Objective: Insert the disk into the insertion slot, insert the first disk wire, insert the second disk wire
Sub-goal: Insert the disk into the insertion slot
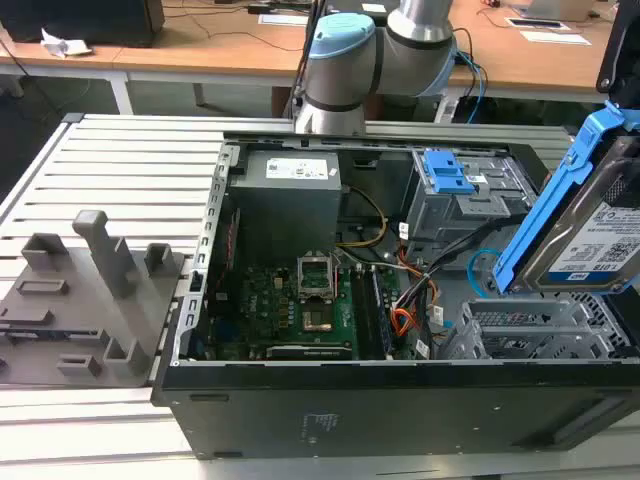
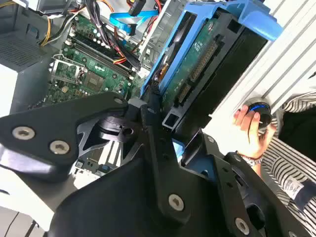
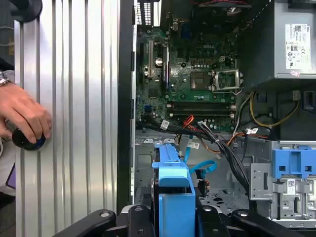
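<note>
Your gripper [image 3: 175, 219] has its fingers clamped tight on the blue carrier of the disk [image 1: 600, 235]. The disk hangs tilted at the exterior view's right, label facing that camera, over the open computer case [image 1: 300, 420]. It sits above the insertion slot [image 1: 525, 335], not in it. You'll find the second disk wire [image 1: 482, 262] looping beside the carrier's lower end. The first disk wire [image 1: 402, 318] lies left of the slot, near the motherboard [image 1: 290, 305]. A person's hand [image 3: 22, 113] rests on a dark knob [image 3: 29, 140] on the ribbed table [image 3: 74, 98].
</note>
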`<state>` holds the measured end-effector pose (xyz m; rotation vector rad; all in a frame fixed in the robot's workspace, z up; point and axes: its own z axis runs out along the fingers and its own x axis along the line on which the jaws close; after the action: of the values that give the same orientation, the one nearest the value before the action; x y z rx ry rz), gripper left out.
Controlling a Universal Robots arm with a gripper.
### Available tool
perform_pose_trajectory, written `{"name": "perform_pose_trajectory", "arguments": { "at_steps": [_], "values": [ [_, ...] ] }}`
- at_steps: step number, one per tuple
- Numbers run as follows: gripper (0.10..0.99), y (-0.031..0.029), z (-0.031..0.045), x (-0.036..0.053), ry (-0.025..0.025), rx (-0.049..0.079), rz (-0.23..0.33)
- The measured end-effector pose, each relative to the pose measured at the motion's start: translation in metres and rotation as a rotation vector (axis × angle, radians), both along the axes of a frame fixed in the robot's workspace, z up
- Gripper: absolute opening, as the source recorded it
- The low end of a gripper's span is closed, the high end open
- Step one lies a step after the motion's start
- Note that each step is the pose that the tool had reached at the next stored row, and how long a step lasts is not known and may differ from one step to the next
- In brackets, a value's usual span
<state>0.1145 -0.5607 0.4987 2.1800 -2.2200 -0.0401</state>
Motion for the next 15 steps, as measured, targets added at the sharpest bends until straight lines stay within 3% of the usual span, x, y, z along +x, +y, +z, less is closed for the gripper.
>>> {"name": "perform_pose_trajectory", "arguments": {
  "at_steps": [15],
  "values": [
    [0.365,0.0000,-0.0151,0.0000,0.0000,0.000,0.000]
  ]
}}
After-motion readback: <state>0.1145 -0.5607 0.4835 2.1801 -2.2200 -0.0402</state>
